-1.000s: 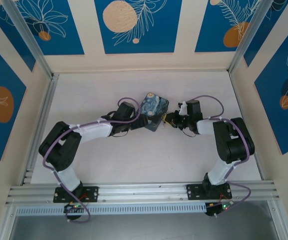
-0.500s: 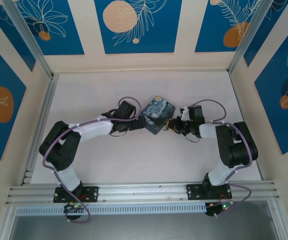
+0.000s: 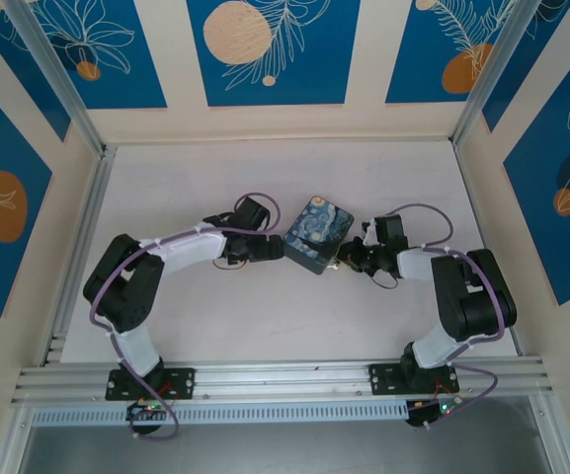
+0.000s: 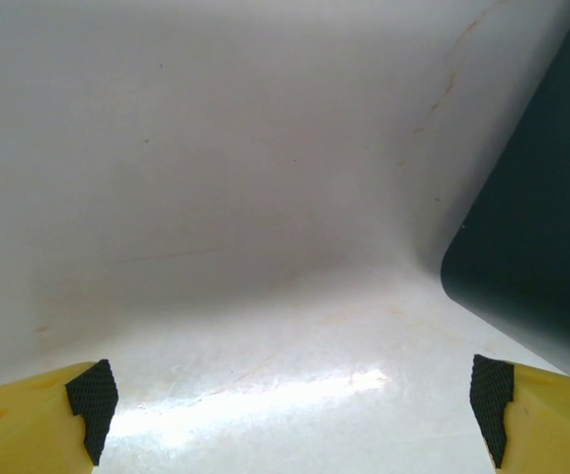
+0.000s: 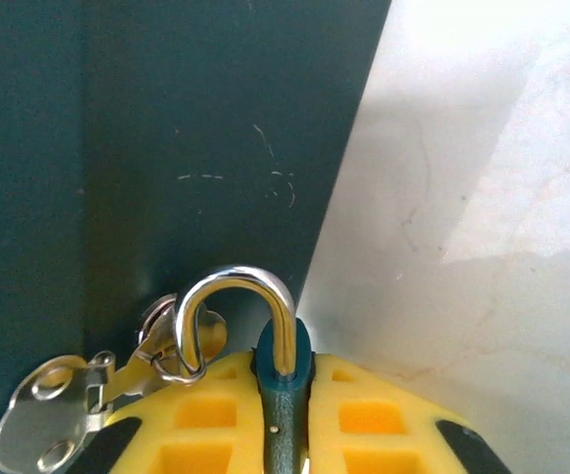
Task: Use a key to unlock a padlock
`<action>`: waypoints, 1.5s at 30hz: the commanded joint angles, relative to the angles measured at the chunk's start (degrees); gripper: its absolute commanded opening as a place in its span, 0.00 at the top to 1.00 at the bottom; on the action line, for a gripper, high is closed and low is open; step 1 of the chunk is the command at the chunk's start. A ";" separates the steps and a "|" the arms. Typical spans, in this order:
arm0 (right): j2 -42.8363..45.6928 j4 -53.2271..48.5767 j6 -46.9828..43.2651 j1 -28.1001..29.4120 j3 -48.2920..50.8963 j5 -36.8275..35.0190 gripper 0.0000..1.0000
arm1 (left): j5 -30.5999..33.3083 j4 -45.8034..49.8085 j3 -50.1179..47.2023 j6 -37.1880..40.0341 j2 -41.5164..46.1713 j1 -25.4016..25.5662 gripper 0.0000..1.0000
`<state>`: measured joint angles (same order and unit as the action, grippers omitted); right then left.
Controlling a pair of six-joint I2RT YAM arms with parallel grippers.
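Observation:
The tiny padlock [image 5: 284, 360] has a dark teal body and a silvery shackle, and my right gripper [image 5: 286, 434] is shut on that body between its yellow fingers. The shackle passes through the tin's silvery hinged latch, its flat plate lying to the left. Whether the shackle is locked I cannot tell. In the top view the right gripper [image 3: 348, 259] sits at the tin's near right corner. My left gripper [image 4: 292, 420] is open over bare table, and from above the left gripper [image 3: 271, 247] rests at the tin's left side.
The blue swirl-painted tin [image 3: 317, 232] lies mid-table between both grippers. Its dark side wall [image 5: 166, 148] stands right behind the padlock and also at the right of the left wrist view as the tin's corner [image 4: 536, 247]. Purple cables [image 3: 418, 212] loop over the arms.
The tin has slid and turned to the right and slightly nearer. The right gripper with the padlock moved back toward its base, and the left gripper barely moved.

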<state>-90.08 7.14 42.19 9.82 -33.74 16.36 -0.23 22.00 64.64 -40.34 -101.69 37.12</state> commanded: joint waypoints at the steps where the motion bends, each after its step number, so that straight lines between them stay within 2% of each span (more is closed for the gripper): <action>1: 3.78 -3.36 1.55 -0.11 1.42 -0.86 0.67 | -2.10 1.76 2.40 0.85 1.33 -0.44 0.07; 4: 8.54 -5.07 2.70 -0.54 1.65 -1.68 0.57 | -2.17 2.74 3.33 1.30 2.15 -0.38 0.07; 11: 19.87 -10.74 4.14 -0.86 -0.06 -3.81 0.43 | -2.23 4.18 4.35 1.50 4.41 -0.32 0.07; 20: 23.75 -11.33 6.58 -0.98 3.56 -8.01 0.46 | -2.25 5.08 5.48 1.31 6.11 1.58 0.07; 24: 24.01 -10.37 8.02 0.22 4.97 -7.78 0.51 | -1.63 5.59 5.41 1.01 6.37 2.90 0.06; 26: 23.67 -9.95 8.32 1.36 5.02 -8.02 0.57 | -1.30 5.43 4.87 0.57 6.88 3.06 0.06; 29: 21.56 -10.30 8.69 3.64 3.69 -10.11 0.71 | -0.55 5.24 4.03 0.16 7.93 3.12 0.05; 31: 18.89 -9.84 8.61 4.87 2.13 -11.23 0.76 | 0.21 5.75 3.92 0.26 8.66 3.05 0.04; 38: 4.63 -6.32 7.80 10.02 -8.14 -11.29 0.82 | 2.26 7.56 3.80 0.32 11.25 2.95 0.02; 42: -3.36 -7.58 6.67 15.78 -19.90 -10.99 0.82 | 4.36 8.89 3.65 0.34 13.49 2.87 0.01; 45: -5.71 -11.04 5.27 18.80 -26.16 -11.94 0.79 | 6.04 10.31 3.66 0.64 15.58 2.42 0.00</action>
<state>-95.37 -2.28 49.47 26.44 -55.48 4.84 2.85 29.45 68.62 -40.07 -88.97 39.88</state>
